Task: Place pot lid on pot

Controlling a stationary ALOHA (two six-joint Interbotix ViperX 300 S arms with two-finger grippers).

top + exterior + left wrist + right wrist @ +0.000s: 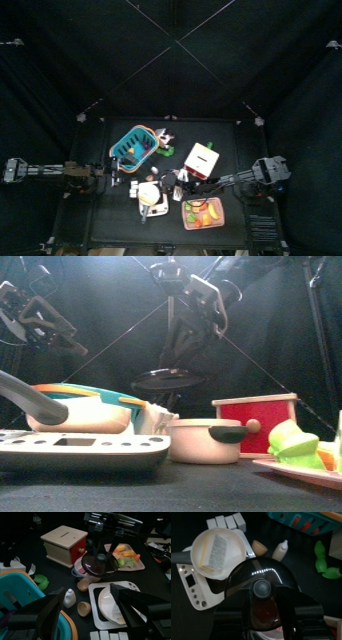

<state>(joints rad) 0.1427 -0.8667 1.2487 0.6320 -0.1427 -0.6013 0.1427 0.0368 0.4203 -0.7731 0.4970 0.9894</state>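
A: Where's the lid [170,379] rn?

B: Up in the air, held by your right gripper [262,588]. Jaws are clamped on the knob at the lid's centre (right wrist view shows the dark glass dome right between them). In the front view it hangs above and a bit left of the pot [205,440], not touching it.

A: And the pot?

B: On the table, centre, whitish w/ a short handle [239,432] sticking out toward 3 o'clock in the front view. From the top it sits near the middle of the table, just beside the tray of orange food [203,213] and near the red-fronted wooden box [255,425]. The left wrist view shows the lid hiding most of the pot's rim.

A: Left gripper [83,614]?

B: Jaws spread apart, nothing in them, hovering near the teal basket [134,145] and the toy stove w/ the white frying pan. Leave it there.

A: So how do I finish this clean?

B: I'd say you need to centre first: nudge the lid toward 3 o'clock in the front view till the knob is over the pot's middle. Keep it level, lower slowly, and let go only once the rim seats all round. Watch the handle; I reckon a tilted lid could catch there and tip the pot.
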